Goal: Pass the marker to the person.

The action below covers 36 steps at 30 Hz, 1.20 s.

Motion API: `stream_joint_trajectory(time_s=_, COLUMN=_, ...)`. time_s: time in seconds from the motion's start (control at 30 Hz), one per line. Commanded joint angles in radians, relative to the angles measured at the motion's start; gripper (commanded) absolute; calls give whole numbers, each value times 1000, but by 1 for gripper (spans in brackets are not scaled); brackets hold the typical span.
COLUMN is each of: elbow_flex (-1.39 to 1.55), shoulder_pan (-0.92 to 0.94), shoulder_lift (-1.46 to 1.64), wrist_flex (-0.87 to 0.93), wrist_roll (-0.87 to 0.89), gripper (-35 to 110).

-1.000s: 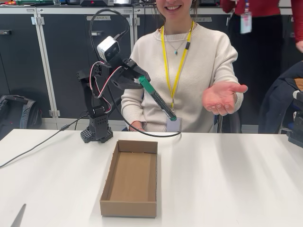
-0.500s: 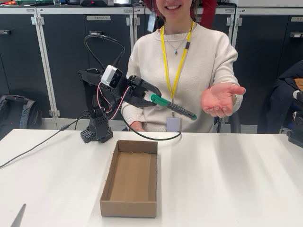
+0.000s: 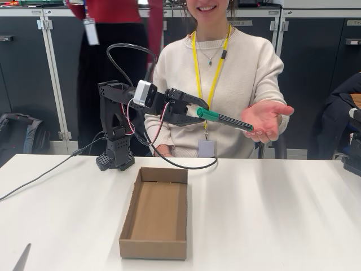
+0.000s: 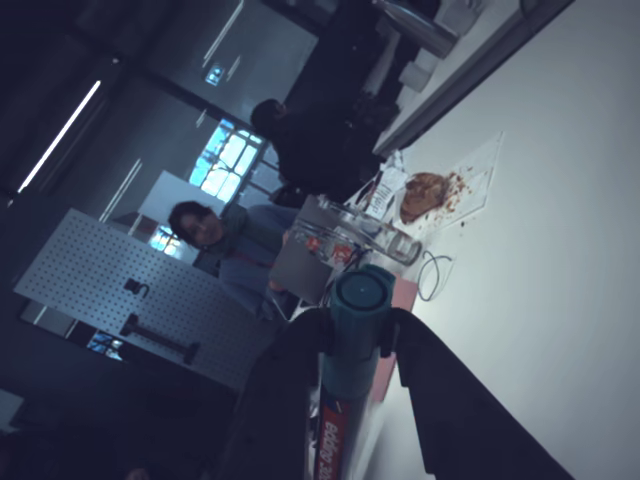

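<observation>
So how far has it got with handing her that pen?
Picked up: the jaws are shut on the marker, held in the air near its green cap, above the table and beyond the cardboard box. In hand: the arm is stretched toward the person, and the marker's dark tip sits right at her open palm, apparently touching it. Left: she has not closed her fingers on it, and the gripper has yet to let go.

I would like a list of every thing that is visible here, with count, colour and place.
marker: one, green cap and dark barrel, held in the pincer, its far tip at the open hand
cardboard box: one, brown, open, on the table in front of the arm
table: one, white
cabinets: dark, behind the table
people: several, one in a cream sweater and yellow lanyard behind the table, another in a red top farther back
hand: one, palm up
pincer: one, black, shut on the marker
</observation>
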Motion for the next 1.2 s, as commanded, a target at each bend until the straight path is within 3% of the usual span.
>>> stream_joint_trajectory(time_s=0.0, elbow_flex=-192, shoulder_pan=-23, shoulder_lift=-46, wrist_flex=12, wrist_roll=-5, gripper=-5)
stream_joint_trajectory(time_s=0.37, elbow_flex=-341, shoulder_pan=-78, shoulder_lift=-215, wrist_flex=64, wrist_roll=-51, gripper=-5)
stream_joint_trajectory(time_s=0.8, elbow_flex=-295, shoulder_pan=-123, shoulder_lift=-244, wrist_flex=-12, wrist_roll=-186, gripper=-5)
stream_joint_trajectory(time_s=1.17, elbow_flex=-155, shoulder_pan=-270, shoulder_lift=-193, wrist_flex=-75, wrist_roll=-279, gripper=-5)
